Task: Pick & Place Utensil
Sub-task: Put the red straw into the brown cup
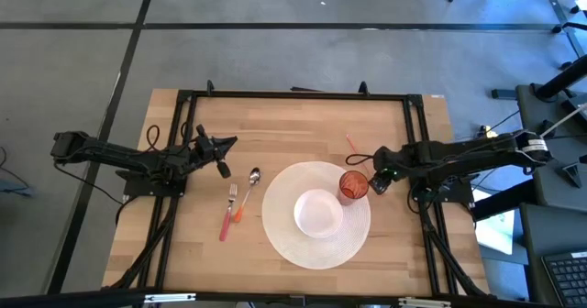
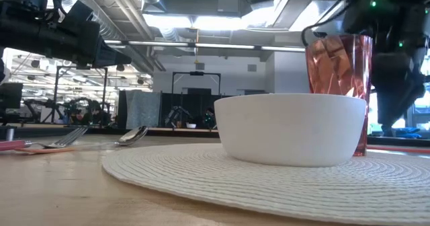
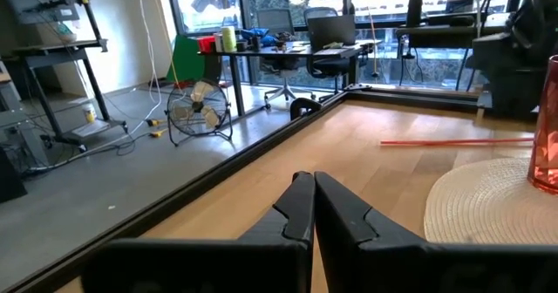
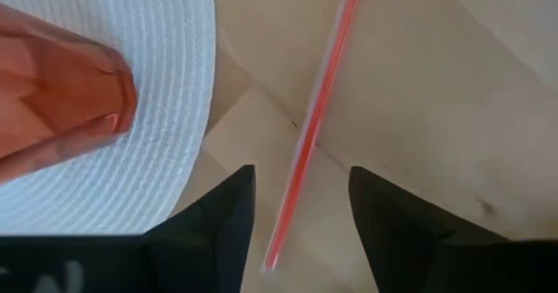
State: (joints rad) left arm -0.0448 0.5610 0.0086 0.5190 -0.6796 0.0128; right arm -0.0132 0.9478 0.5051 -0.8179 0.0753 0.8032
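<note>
Hovering over the red straw [image 4: 309,127], the right gripper [image 4: 296,219] has its fingers partly open, straddling the straw's near end; nothing held. Straw lies on bare wood just beside the woven placemat [image 1: 275,230] and red cup [image 1: 353,186]. Step judged: approach before grasp. Next move calls for descending and closing squarely across the thin straw. Left gripper [image 3: 312,207] waits pinched together, empty, near the fork [image 1: 232,198] and spoon [image 1: 253,178].
</note>
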